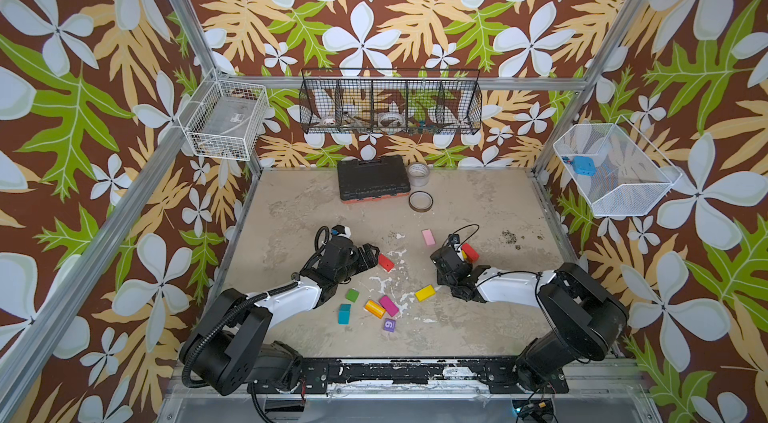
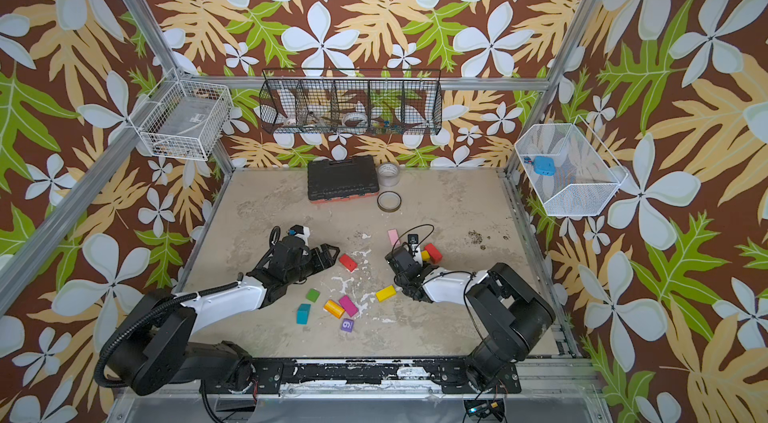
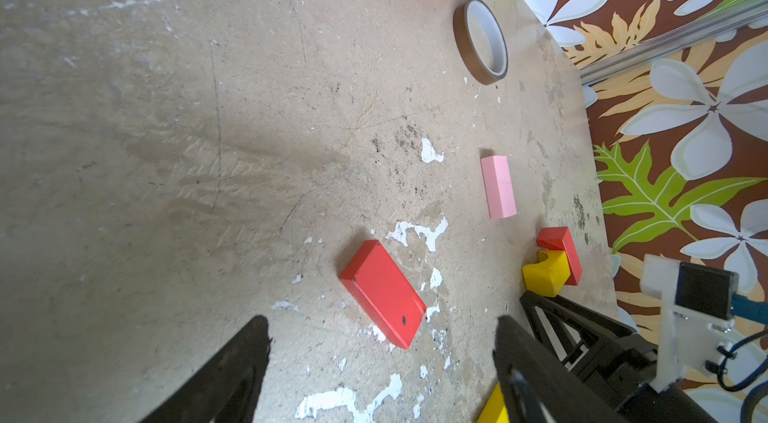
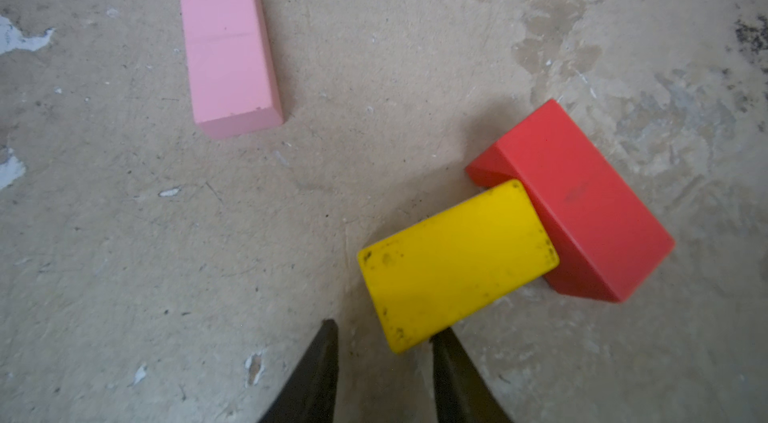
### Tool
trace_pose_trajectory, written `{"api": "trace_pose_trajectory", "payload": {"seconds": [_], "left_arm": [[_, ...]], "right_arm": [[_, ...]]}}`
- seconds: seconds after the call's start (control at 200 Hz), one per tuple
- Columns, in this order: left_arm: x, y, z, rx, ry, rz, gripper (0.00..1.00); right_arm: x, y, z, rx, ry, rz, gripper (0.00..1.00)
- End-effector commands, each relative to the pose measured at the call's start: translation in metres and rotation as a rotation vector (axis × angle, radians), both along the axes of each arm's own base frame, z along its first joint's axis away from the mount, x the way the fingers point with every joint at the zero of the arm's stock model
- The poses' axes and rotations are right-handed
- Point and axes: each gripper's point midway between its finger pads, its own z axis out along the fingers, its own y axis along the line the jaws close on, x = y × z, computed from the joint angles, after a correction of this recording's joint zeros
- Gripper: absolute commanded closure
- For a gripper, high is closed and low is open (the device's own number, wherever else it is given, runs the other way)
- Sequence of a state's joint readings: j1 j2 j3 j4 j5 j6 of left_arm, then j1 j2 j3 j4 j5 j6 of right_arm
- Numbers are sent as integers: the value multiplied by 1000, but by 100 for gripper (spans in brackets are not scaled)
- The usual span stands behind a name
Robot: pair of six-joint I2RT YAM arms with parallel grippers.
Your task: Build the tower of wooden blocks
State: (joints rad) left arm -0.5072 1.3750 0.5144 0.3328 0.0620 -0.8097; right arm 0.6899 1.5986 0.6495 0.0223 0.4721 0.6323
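The wood blocks lie loose on the table and no tower is in view. My left gripper (image 1: 372, 253) (image 3: 383, 320) is open just short of a flat red block (image 1: 385, 262) (image 3: 382, 292). My right gripper (image 1: 461, 256) (image 4: 386, 327) is open, its jaws a little apart. A corner of a yellow block (image 4: 455, 263) (image 3: 544, 271) sits at its fingertips, and that block leans on a red block (image 1: 470, 251) (image 4: 582, 200). A pink block (image 1: 428, 237) (image 4: 230, 55) lies beyond. Nearer the front lie yellow (image 1: 425, 293), green (image 1: 352, 295), teal (image 1: 344, 313), orange (image 1: 374, 308), magenta (image 1: 388, 305) and purple (image 1: 389, 325) blocks.
A black tool case (image 1: 372, 177) and two tape rolls (image 1: 418, 174) (image 1: 420, 201) sit at the back of the table. Wire baskets hang on the back wall (image 1: 390, 103), the left wall (image 1: 226, 119) and the right wall (image 1: 615, 169).
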Motion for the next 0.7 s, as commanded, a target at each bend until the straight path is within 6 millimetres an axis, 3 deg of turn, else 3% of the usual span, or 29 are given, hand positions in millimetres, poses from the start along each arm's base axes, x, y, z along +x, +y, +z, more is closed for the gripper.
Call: {"api": "trace_pose_trajectory", "payload": {"seconds": [0.0, 0.125, 0.256, 0.346, 0.441, 0.556, 0.697], "left_arm": [[1, -8, 7, -5, -26, -28, 14], [0, -28, 24, 31, -90, -88, 14], [-4, -67, 43, 74, -150, -167, 14], [-5, -102, 52, 67, -173, -225, 14], [-2, -133, 43, 41, -130, -260, 15], [3, -172, 30, -5, -75, -314, 19], [3, -212, 28, 29, -124, -425, 19]], "right_arm": [[2, -4, 7, -1, -27, -21, 49], [0, -14, 24, 12, -78, -66, 36], [10, -31, 67, 109, -189, -153, 25], [18, -52, 94, 195, -262, -232, 23], [29, -77, 111, 284, -299, -284, 26], [41, -102, 114, 354, -288, -280, 28], [48, -118, 87, 355, -203, -264, 32]]}}
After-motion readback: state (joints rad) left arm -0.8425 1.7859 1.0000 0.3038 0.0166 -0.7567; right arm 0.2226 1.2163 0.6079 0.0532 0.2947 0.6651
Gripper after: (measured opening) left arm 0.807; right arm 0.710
